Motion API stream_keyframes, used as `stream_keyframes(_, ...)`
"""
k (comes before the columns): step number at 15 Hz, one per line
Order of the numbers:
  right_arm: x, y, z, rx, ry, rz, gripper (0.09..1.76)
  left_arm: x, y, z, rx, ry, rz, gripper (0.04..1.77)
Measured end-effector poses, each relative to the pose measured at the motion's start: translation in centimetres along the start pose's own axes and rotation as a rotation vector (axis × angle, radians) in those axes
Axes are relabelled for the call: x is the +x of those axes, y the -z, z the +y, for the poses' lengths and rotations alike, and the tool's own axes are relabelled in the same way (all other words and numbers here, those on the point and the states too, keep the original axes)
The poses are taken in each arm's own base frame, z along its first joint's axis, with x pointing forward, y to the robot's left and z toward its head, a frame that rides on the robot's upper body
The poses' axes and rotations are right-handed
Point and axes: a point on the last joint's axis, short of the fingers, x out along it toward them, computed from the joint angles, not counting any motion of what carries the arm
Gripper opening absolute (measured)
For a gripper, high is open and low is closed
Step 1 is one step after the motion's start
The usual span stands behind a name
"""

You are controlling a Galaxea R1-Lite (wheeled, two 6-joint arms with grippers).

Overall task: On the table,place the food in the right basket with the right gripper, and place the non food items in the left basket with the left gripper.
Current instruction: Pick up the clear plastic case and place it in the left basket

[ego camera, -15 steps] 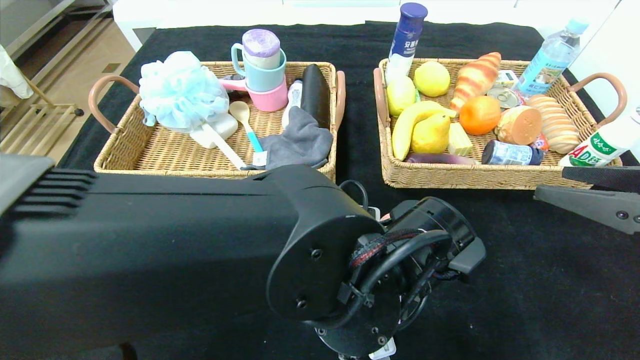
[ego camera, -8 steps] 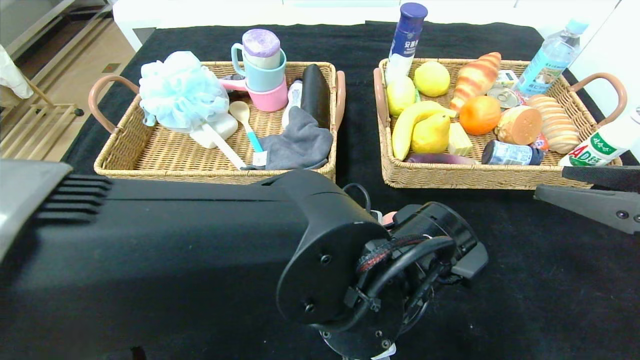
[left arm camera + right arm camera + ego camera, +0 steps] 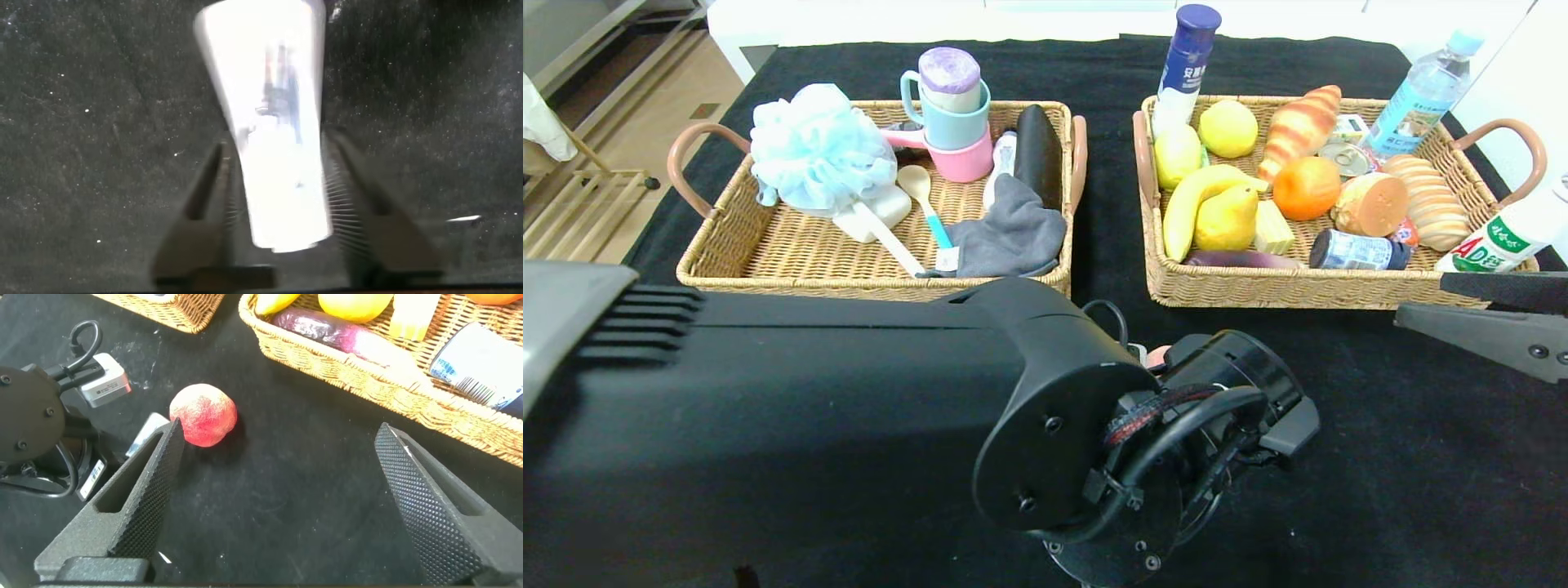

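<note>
Ribbed left gripper [image 3: 282, 208] fingers flanking smooth white tapered tube [image 3: 270, 122].

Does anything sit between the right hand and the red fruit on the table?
Nothing visible does. The open right hand faces the red fruit across bare black cloth; the left arm stands close beside the fruit, not between.

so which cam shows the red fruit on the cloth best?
Right wrist view: the red fruit sits unobstructed on the black cloth, between the open right gripper and the food basket. Head view shows only a sliver behind the left arm. Left wrist view misses it entirely.
</note>
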Motion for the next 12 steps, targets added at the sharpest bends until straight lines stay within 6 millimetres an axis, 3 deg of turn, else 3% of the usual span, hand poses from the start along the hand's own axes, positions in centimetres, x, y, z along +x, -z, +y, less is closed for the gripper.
stream_keyframes(12, 0.19, 0.13, -0.04, 0.003, -0.003, 0.007, 1.71, -0.54, 0.03, 0.5, 0.007, -0.012, 0.005, 0.64)
